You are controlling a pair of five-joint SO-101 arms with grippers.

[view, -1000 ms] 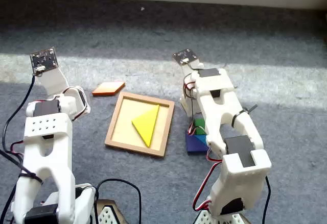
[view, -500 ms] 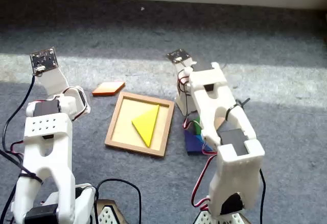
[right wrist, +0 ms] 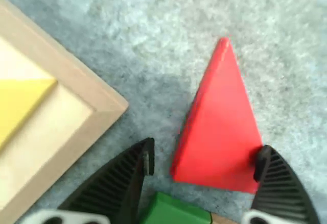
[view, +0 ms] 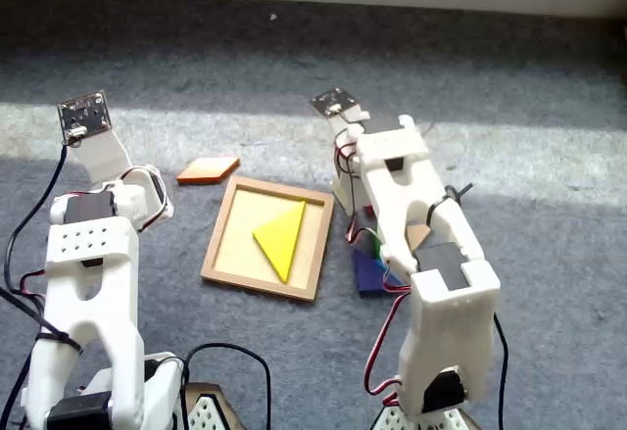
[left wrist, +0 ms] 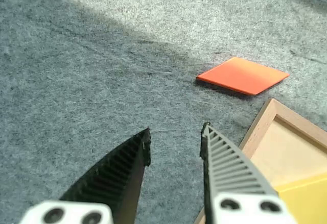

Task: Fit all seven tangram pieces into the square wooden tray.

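Two arms stand at the desk (view: 509, 87): the right arm (view: 421, 224) has swung toward the tray (view: 217, 229) over the last second, while the left arm (view: 88, 254) has stayed put. A sunlit band crosses the grey felt. The tray holds a yellow triangle (view: 282, 237). The right gripper (right wrist: 205, 156) is open astride the red triangle (right wrist: 219, 112), just off a tray corner. The arm partly hides the blue piece (view: 370, 271) and the green piece (right wrist: 173, 211). The left gripper (left wrist: 176, 129) hangs open near the orange piece (left wrist: 244, 75).

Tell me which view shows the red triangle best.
The right wrist view: nearly the whole red triangle lies between the open fingers of the right gripper. In the high view the right arm covers that spot. The left wrist view faces the orange parallelogram and a wooden tray corner.
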